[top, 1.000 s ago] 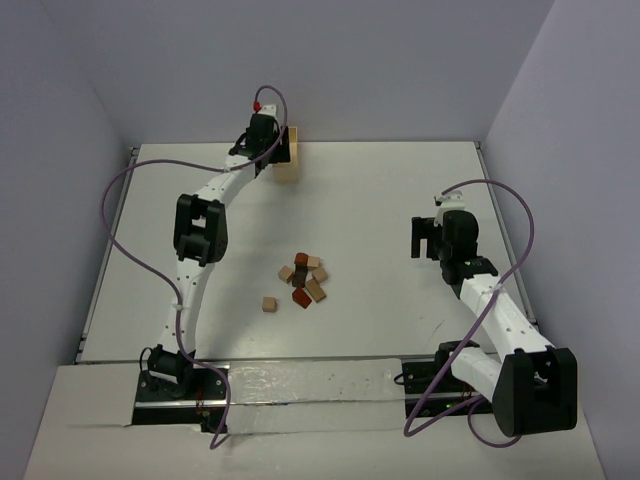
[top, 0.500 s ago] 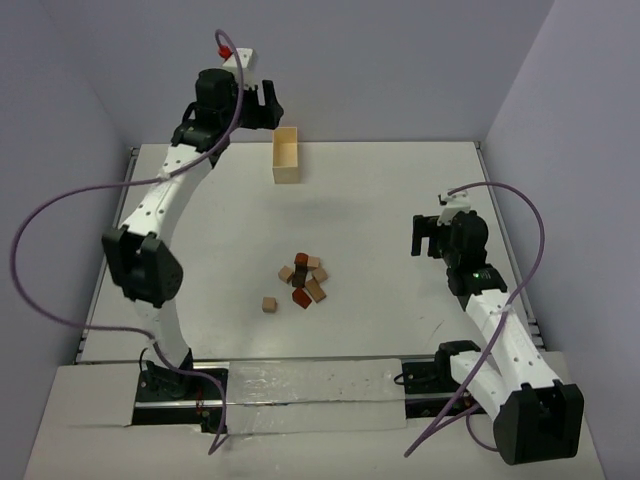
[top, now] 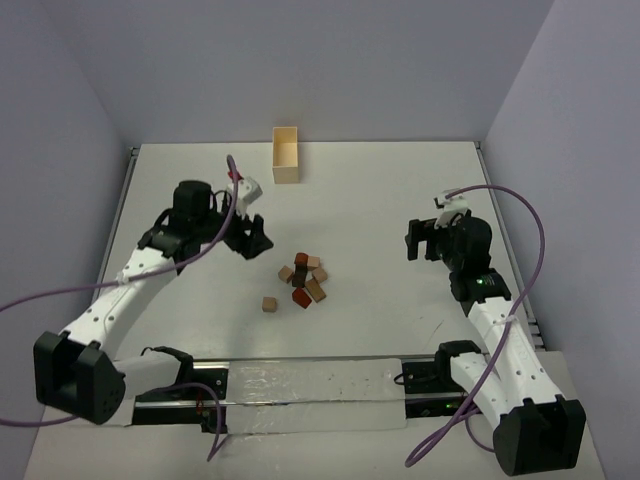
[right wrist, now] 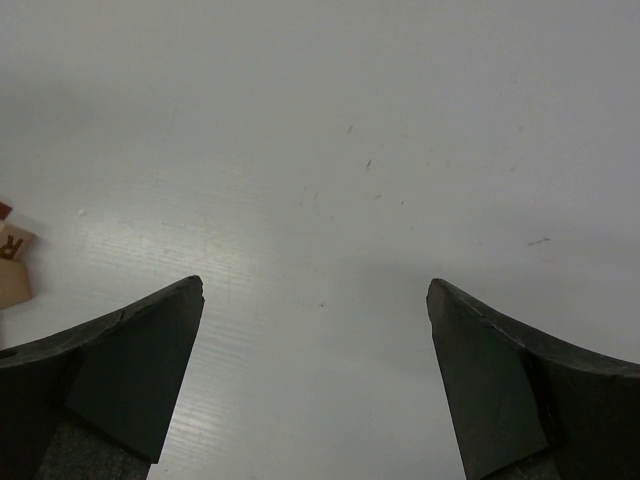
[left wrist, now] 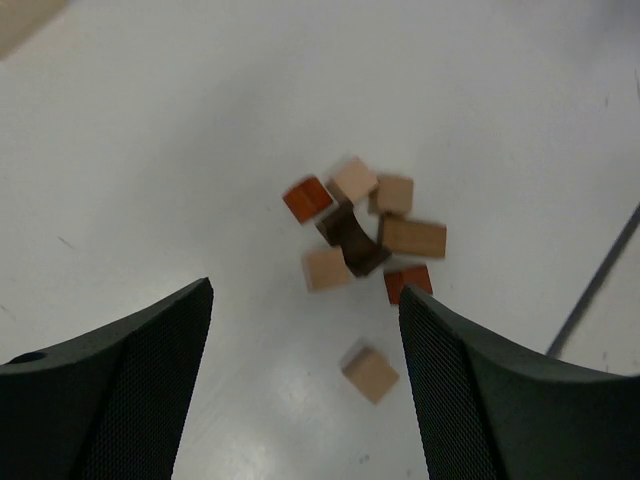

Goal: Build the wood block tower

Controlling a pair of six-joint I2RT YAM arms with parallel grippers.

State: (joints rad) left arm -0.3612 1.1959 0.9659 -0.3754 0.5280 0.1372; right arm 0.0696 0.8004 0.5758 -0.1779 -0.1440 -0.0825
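Wood blocks [top: 303, 280]: tan + red-brown, loose heap, table [top: 400, 190] ctr. One tan cube [top: 269, 303] apart, near-left of heap. L fingers [top: 250, 240]: wide open, holding nil, just left of heap. R fingers [top: 418, 240]: fully open, holding nil, well right of heap. Pale box [top: 286, 156]: far edge.

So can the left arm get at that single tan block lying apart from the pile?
Probably yes. Its hand is open and empty, hovering just left of the pile, and the lone block lies apart with bare table around it.
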